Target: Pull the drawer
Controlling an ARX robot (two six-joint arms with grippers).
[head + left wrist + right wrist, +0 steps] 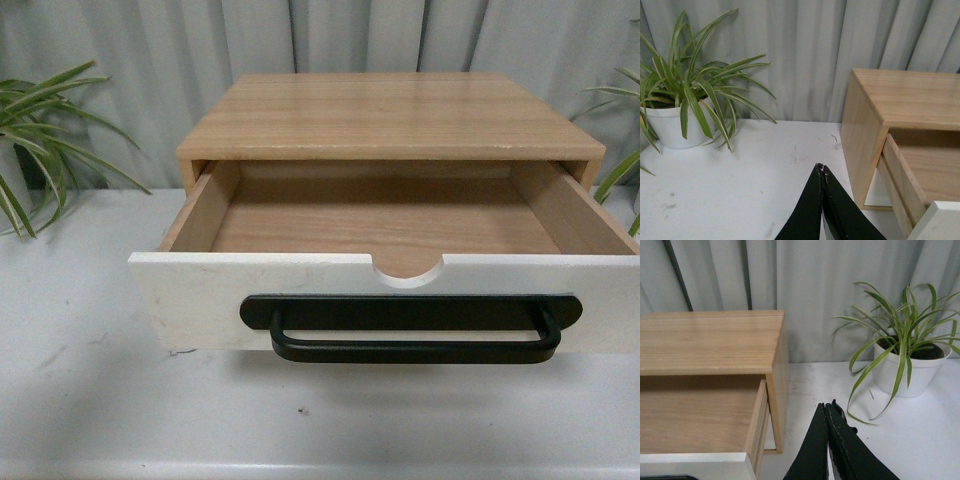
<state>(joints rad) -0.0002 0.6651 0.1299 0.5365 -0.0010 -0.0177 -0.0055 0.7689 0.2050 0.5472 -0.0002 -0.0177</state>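
Illumination is soft, diffuse and even in all three views, with a cool grey-green cast. In the front view the white front of the drawer is the brightest surface and shows no glare. The handle carries a thin highlight along its lower bar. A faint shadow lies on the table under the drawer front, at lower centre. The cabinet overhang shades the drawer's rear interior. Focus is slightly soft throughout, with fine grain. In the wrist views the left gripper and right gripper render as near-featureless black, while the curtain folds show gentle shading
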